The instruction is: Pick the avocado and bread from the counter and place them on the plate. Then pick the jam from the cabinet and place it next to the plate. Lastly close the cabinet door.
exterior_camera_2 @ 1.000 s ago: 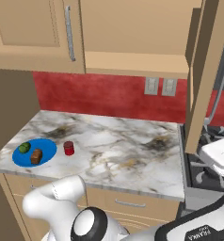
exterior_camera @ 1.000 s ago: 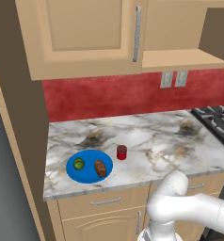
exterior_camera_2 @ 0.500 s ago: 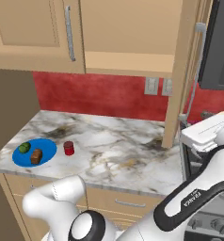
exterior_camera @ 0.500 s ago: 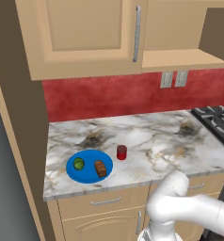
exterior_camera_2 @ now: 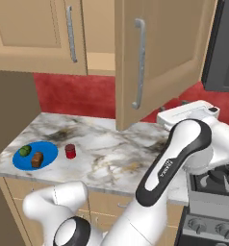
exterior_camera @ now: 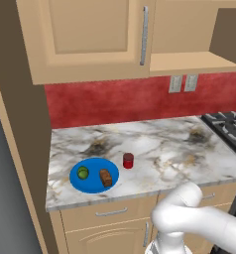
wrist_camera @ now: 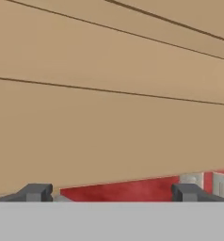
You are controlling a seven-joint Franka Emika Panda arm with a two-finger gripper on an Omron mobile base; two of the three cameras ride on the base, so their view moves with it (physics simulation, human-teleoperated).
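The blue plate (exterior_camera: 93, 184) (exterior_camera_2: 49, 149) lies on the marble counter (exterior_camera: 164, 149) at the front left. On it are the green avocado (exterior_camera: 83, 172) (exterior_camera_2: 24, 151) and the brown bread (exterior_camera: 106, 177) (exterior_camera_2: 37, 159). The red jam (exterior_camera: 128, 160) (exterior_camera_2: 70, 151) stands upright on the counter just right of the plate. The cabinet door (exterior_camera_2: 159, 62) with its grey handle (exterior_camera_2: 139, 62) stands partly swung over the counter. My gripper (wrist_camera: 111, 195) is open and empty, close against the door's tan panel (wrist_camera: 109, 117). My white hand (exterior_camera_2: 188, 113) sits just below the door's lower right corner.
The open cabinet shelf (exterior_camera: 189, 62) is bare. A shut cabinet door with a handle (exterior_camera: 144, 34) hangs to its left. A stove (exterior_camera: 229, 124) (exterior_camera_2: 217, 182) borders the counter on the right. Wall outlets (exterior_camera: 183, 83) sit on the red backsplash (exterior_camera: 115, 101).
In the right base view the cabinet door has swung left, from edge-on to showing its face. My arm has come in from the right below it. The plate, the food and the jam have stayed put.
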